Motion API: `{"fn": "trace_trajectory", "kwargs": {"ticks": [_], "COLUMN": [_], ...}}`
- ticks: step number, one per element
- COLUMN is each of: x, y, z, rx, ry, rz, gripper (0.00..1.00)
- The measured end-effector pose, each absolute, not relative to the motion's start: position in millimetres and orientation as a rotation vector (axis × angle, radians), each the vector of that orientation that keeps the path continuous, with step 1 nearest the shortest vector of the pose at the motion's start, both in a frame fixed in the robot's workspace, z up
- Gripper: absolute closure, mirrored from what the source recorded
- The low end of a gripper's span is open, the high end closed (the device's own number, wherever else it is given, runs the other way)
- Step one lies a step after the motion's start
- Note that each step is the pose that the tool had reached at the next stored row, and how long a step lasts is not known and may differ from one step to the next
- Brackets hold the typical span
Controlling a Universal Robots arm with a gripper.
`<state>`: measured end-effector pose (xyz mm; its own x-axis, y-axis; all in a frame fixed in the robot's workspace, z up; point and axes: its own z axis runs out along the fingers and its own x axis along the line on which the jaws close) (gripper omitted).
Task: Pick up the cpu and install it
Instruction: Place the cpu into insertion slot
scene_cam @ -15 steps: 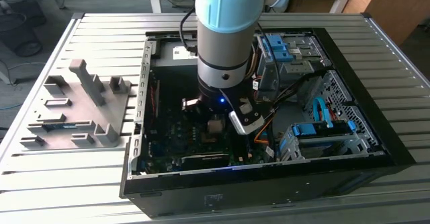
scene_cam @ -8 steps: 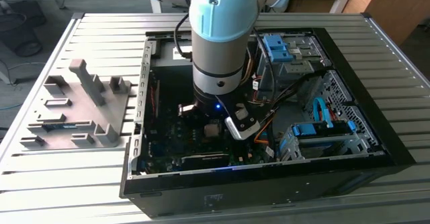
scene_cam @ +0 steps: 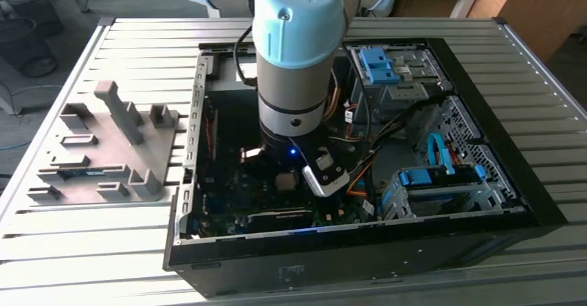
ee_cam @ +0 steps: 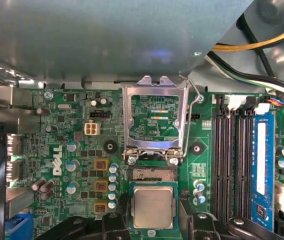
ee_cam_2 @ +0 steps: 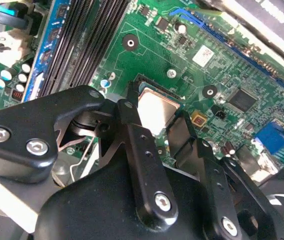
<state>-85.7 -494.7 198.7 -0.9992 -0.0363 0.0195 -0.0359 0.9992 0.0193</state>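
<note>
Looking into the open PC case (scene_cam: pixel 367 258), we see the arm (scene_cam: pixel 298 65) reach down over the green motherboard (ee_cam: pixel 57 145). The jaws are closed on the cpu (ee_cam: pixel 153 207). In the second wrist view a black finger (ee_cam_2: pixel 132 145) meets each of two opposite edges, and the dull silver top faces up. The cpu sits at the socket (ee_cam: pixel 154 174), where a strip of contacts shows just beside its edge. We cannot tell whether it rests in the socket or hangs just above it. The socket's metal load plate (ee_cam: pixel 154 117) stands flipped open beside it. Black memory slots (ee_cam: pixel 232 160) run nearby, next to a blue memory stick (ee_cam: pixel 262 165). The case lies on a slatted table (scene_cam: pixel 73 265). A grey parts fixture (scene_cam: pixel 110 155) rests on that table at the exterior view's left, apart from the case.
</note>
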Motion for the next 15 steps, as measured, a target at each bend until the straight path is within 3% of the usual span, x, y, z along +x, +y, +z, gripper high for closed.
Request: {"fn": "trace_trajectory", "kwargs": {"ticks": [15], "x": [-85.9], "y": [-493.3], "z": [193.1], "rx": [0.026], "ry": [-3.122], "rz": [-0.041], "gripper": [0.53]}}
